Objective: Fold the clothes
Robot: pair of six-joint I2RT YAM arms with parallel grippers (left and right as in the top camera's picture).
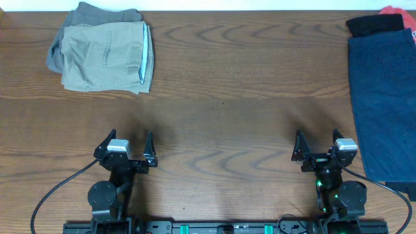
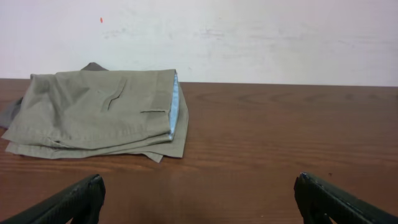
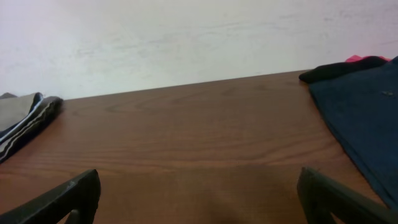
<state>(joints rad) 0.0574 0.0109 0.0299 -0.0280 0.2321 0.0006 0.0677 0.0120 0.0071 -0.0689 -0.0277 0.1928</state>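
Both the left claw [image 1: 130, 138] and the right claw [image 1: 317, 136] gape wide, empty. A shallow pinch could lift one layer and drag the black cloth [image 1: 374, 25] lying at the far end. The dark navy denim-like garment [image 1: 383, 104] lies flat, ahead-right of the right claw. Its long axis runs away from that claw; the waistband end is unclear.

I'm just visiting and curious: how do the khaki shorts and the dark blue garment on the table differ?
The khaki shorts are tan; the navy garment is dark blue. The khaki shorts are folded into a compact stack; the navy garment lies spread flat. The khaki shorts sit at the far left corner, the navy garment along the right edge. Both are cloth and rest on the wooden table.
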